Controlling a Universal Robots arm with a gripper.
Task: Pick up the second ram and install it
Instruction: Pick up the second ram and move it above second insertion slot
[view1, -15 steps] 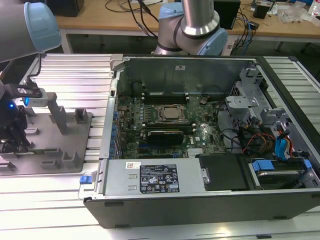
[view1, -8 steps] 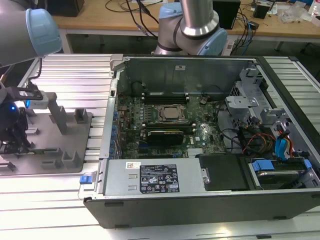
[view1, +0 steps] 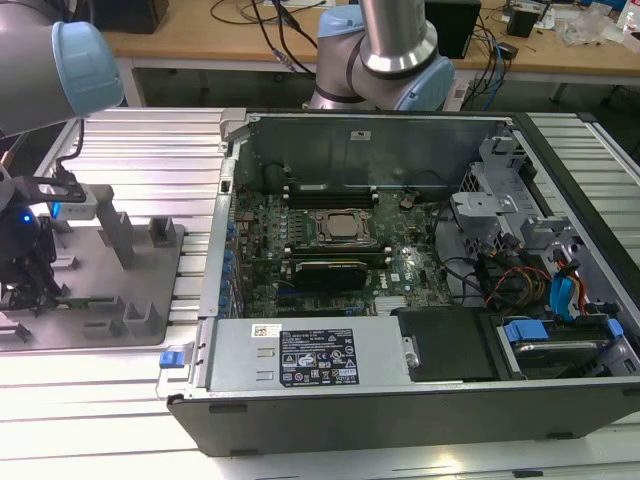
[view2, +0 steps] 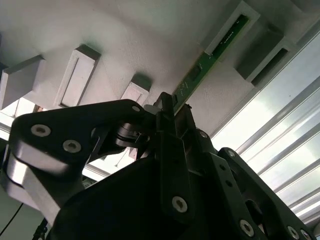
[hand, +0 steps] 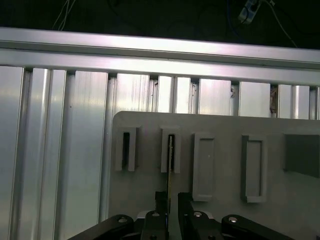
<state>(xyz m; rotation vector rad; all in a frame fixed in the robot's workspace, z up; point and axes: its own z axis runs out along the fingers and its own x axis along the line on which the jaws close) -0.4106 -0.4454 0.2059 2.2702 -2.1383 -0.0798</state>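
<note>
In the second wrist view the near end of the second ram (view2: 208, 59) goes behind the black gripper (view2: 167, 107), so this end is hidden. Its far end sits inside a slotted grey block (view2: 235, 22) on the grey fixture plate (view2: 100, 30). The gripper body is cut off by the picture's edge. In the first wrist view the ram (hand: 170, 165) is edge-on, only a thin pale line, and its chips cannot be made out there. It stands upright on the plate (hand: 140, 190), in the second slotted block (hand: 170, 149) from the plate's rounded corner.

The gripper (hand: 171, 197) is around the ram's near end, very close on both sides. Whether it really clamps the strip I cannot tell.

The ram is a long, narrow green board with small dark parts along it.

In the exterior view the gripper (view1: 28, 295) stands low over the fixture plate (view1: 90, 270). An open computer case (view1: 380, 140) lies just beside the plate, on the exterior view's right.
</note>
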